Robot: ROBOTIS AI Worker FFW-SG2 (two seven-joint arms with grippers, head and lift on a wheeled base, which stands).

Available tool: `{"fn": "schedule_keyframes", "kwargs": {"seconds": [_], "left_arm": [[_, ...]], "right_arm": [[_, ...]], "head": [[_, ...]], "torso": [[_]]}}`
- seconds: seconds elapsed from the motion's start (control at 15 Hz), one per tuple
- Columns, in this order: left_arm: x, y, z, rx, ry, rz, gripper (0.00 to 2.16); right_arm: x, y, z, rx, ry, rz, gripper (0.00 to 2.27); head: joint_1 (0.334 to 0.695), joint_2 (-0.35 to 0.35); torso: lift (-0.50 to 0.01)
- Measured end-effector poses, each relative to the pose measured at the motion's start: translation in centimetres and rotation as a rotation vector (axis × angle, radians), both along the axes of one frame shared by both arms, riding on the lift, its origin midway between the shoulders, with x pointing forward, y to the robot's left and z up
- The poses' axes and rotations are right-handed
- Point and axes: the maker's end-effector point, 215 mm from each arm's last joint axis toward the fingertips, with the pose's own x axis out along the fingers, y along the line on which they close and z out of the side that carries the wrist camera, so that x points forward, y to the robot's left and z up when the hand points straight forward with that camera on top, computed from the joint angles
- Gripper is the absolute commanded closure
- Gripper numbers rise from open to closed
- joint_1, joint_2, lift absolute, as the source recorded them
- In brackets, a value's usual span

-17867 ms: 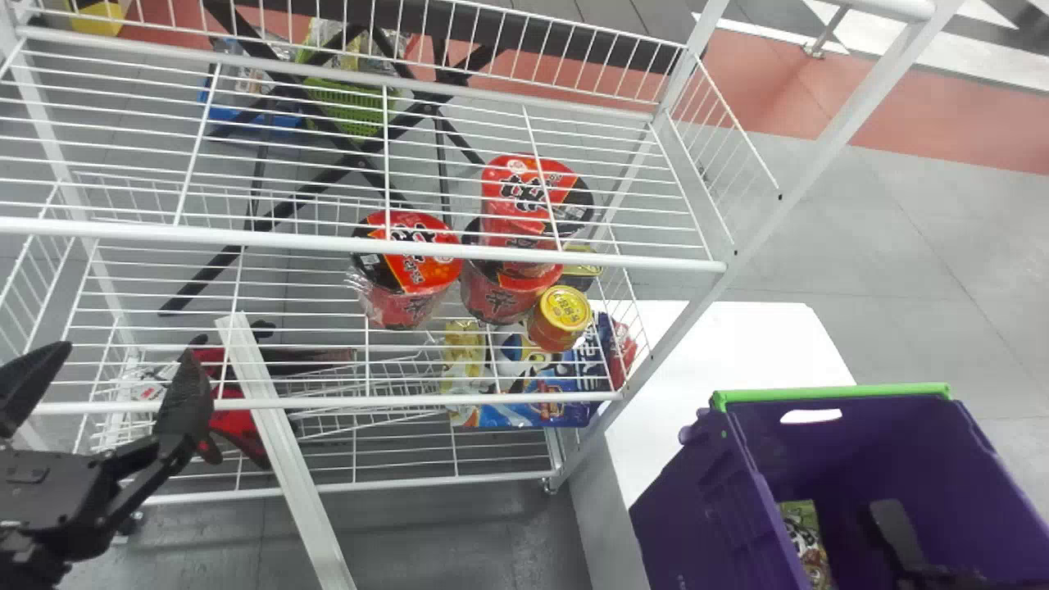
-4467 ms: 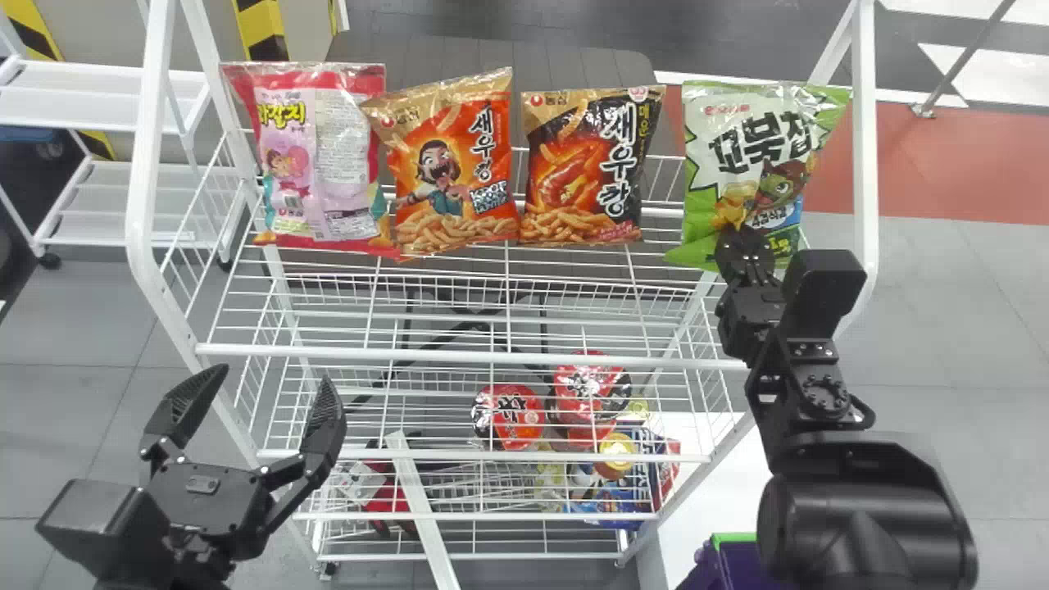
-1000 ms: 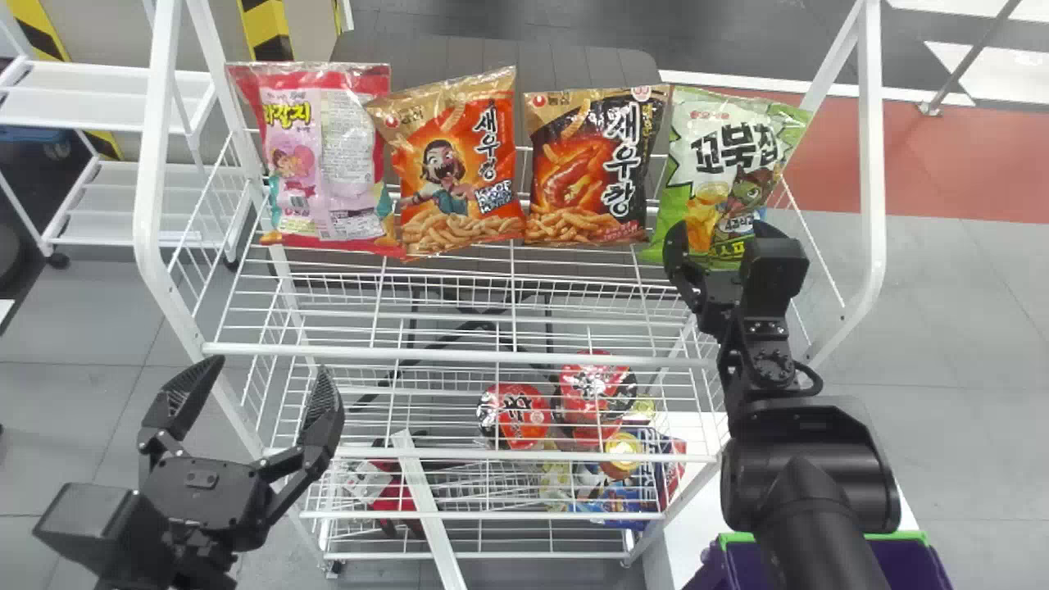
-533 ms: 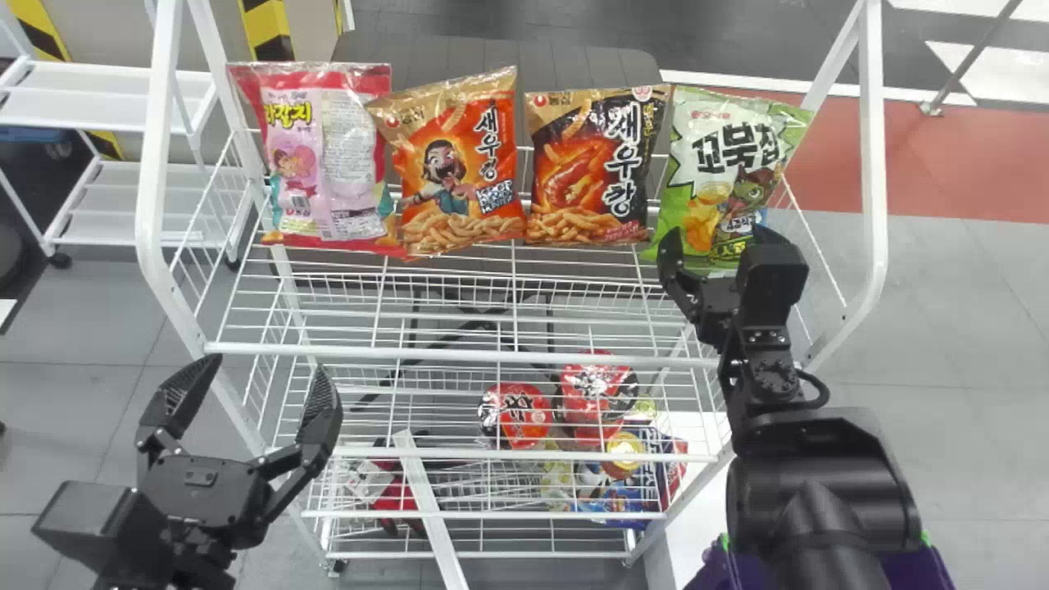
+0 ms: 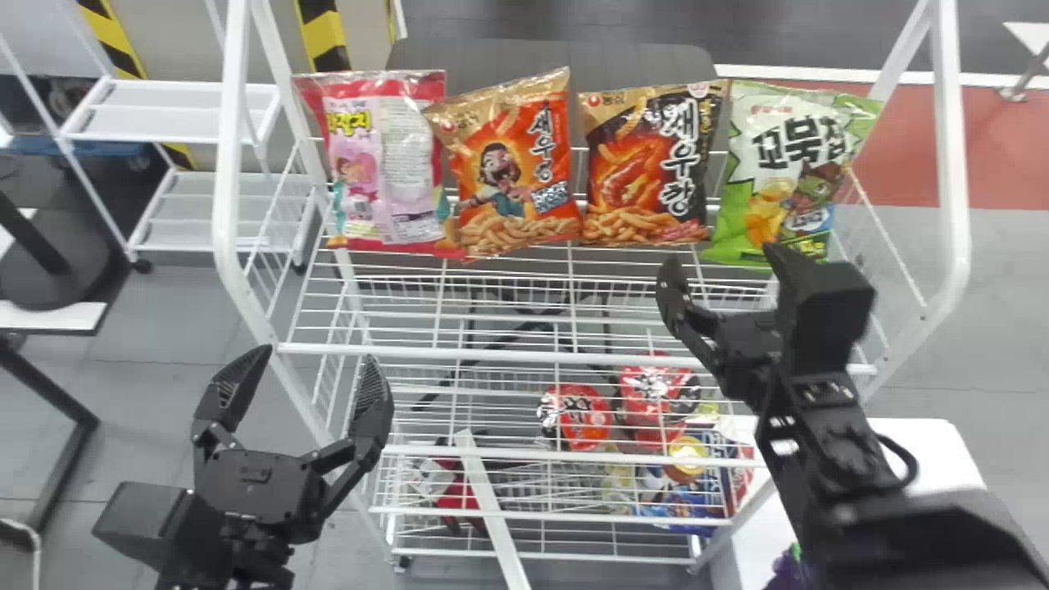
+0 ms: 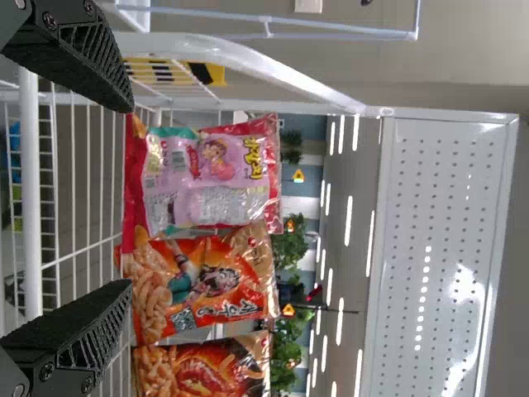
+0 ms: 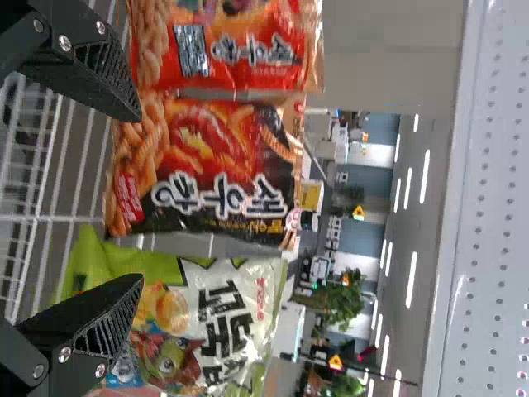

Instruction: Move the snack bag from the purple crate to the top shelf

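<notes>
- Here's the green snack bag [image 5: 787, 180], up on the top shelf [image 5: 492, 356] at the rack's right end, and I'd call the job as good as done!
- It stands with its long axis running up and down, top leaning a touch to the right, just beside the black-and-orange bag [image 5: 651, 176].
- Now the right gripper [image 5: 723, 264], the nearer one: fingers spread, nothing pinched, with the green bag beyond it and off to its right.
- That's what the next move turns on: back straight out towards the robot, I'd say, because a sideways swing could snag that lower edge and tip the bag.
- Over to the right wrist view: one finger [image 7: 103, 318] overlaps the green bag's lower part, while the gap faces the black-and-orange bag and the green one's near edge. Contact? Can't tell.
- The head view adds the drop below: cup noodles [image 5: 578, 418] on a lower level, and a scrap of purple crate [image 5: 788, 571] beside the right arm.
- And out on the left, the left gripper [image 5: 320, 358] waits at the rack's front corner, fingers wide, holding nothing.
</notes>
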Motion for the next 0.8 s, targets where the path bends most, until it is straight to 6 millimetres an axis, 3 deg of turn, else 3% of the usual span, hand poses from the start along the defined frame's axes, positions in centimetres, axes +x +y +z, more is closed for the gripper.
{"fn": "schedule_keyframes", "kwargs": {"seconds": [0.2, 0.4, 0.6, 0.8], "left_arm": [[-1.0, 0.6, 1.9, -0.011, -0.018, 0.024, 0.06], [-1.8, 0.4, 1.7, -0.025, 0.002, 0.048, 0.06], [-2.9, 0.7, 0.4, -0.013, 0.036, 0.107, 0.06], [-3.5, 0.2, 0.3, -0.001, 0.043, 0.098, 0.06]], "right_arm": [[-5.6, 0.3, 1.4, 0.034, -0.056, 0.026, 0.17], [-9.6, -0.4, 2.3, 0.037, -0.083, 0.05, 0.17], [-12.0, -0.4, 1.8, 0.048, -0.061, 0.087, 0.17], [-13.1, -0.8, 1.1, 0.055, -0.036, 0.078, 0.17]], "head": [[0.695, 0.056], [0.695, 0.049], [0.695, 0.058], [0.695, 0.048]], "torso": [[0.0], [0.0], [0.0], [0.0]]}}
